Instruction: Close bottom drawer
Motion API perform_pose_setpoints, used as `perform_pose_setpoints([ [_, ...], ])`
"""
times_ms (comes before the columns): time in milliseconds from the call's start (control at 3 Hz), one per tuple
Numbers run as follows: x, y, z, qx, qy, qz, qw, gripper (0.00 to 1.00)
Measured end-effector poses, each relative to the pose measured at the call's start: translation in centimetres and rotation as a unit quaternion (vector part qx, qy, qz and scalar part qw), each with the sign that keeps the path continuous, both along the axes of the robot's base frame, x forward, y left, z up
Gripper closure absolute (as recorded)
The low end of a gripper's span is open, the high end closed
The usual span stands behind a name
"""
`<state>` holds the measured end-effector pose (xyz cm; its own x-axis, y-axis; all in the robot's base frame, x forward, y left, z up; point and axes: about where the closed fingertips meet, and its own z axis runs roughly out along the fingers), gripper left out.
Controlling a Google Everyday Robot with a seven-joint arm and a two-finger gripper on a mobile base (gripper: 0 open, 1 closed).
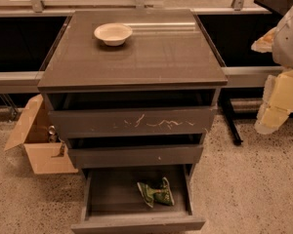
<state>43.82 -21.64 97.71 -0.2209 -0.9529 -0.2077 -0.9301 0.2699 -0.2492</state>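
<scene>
Bottom drawer point(136, 224) open, claw point(275, 112) far right

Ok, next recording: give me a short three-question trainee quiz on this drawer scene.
1. True or false: the bottom drawer is shut.
2. What lies inside it? A) a spoon B) a green bag C) nothing
3. Fill in: the gripper is beside the cabinet, apart from the drawers, near the picture's ____ edge.
Key: 1 false, it is pulled out; 2 B; 3 right.
</scene>
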Motion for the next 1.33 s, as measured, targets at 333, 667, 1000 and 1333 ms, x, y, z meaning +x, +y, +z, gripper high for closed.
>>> perform_pose_setpoints([
  [333, 0.0, 0.0, 0.0, 0.0, 0.0, 0.0, 1.0, 0.0],
  [667, -0.1, 1.0, -2.7, 0.016, 0.002, 0.014, 0.9998, 0.0],
  [1000, 0.0, 2.8, -7.9, 0.061, 0.011, 0.045, 0.997, 0.0],
  [1333, -0.2, 4.7, -12.7, 0.115, 0.03, 0.071, 0.9905, 0.0],
])
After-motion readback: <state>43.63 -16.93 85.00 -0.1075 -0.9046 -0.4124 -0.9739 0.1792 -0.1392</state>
